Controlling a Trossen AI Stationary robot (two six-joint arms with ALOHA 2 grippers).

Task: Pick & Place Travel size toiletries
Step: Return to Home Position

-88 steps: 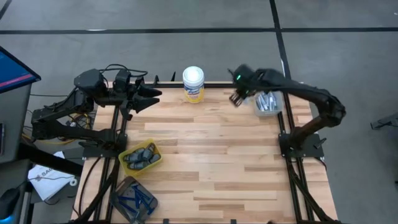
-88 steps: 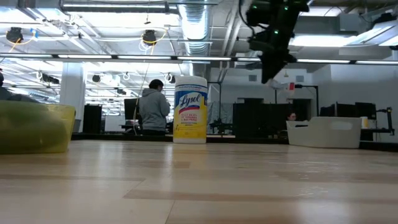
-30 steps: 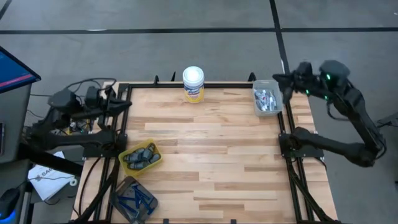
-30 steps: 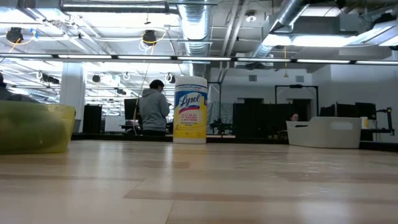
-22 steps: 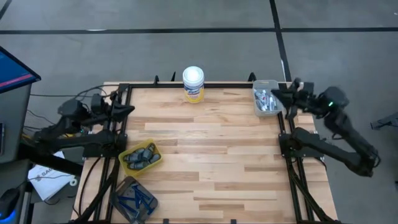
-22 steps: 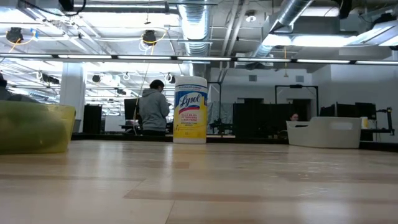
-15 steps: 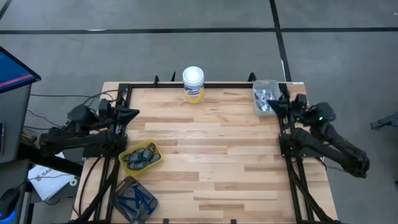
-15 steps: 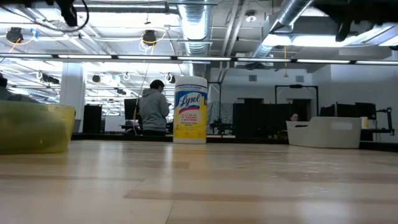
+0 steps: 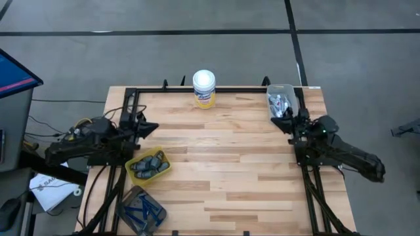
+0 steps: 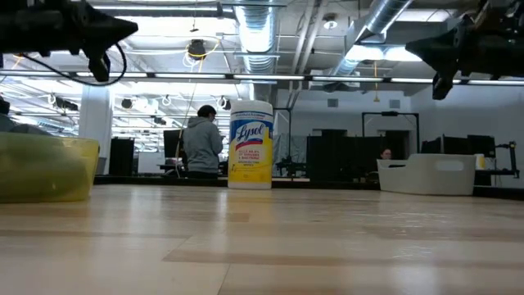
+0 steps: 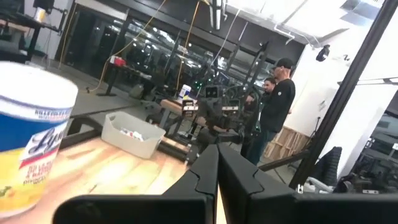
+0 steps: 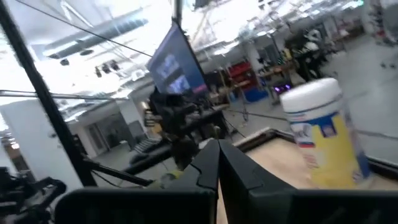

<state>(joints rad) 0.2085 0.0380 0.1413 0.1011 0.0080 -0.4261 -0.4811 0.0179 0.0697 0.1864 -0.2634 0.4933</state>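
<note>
At the desk's (image 9: pixel 223 170) near left corner a low bin (image 9: pixel 128 196) holds the blue sticks (image 9: pixel 143 211). Just beyond it the yellow bin (image 9: pixel 165 169) holds the grey sticks (image 9: pixel 148 165). Neither bin has shifted over the last three seconds.

Farther in, the two arms have changed most. About three seconds ago the left arm was stretched toward the far left corner, and the right gripper hung beside the gray bin. Both arms have since folded back. The left gripper (image 9: pixel 152 125) now hangs above the desk's left edge, pointing inward, a little beyond the yellow bin. The right gripper (image 9: pixel 287 122) lies at the right edge, pointing inward, just on the near side of the gray bin (image 9: pixel 268 105). Both have sunk and crept inward even since half a second ago. In the low view their dark shapes fill the upper corners, where a second ago nothing showed. Each wrist view shows its own jaws pressed together with nothing between them.

At the far right corner, the gray bin holds the tubes (image 9: pixel 281 105), lying in a heap as before. The canister (image 9: pixel 204 88) stands upright at the middle of the far edge, unmoved, well apart from both grippers.

Beyond the desk, in the low view, a person (image 10: pixel 201 141) stands with their back turned, in the same spot as earlier.
</note>
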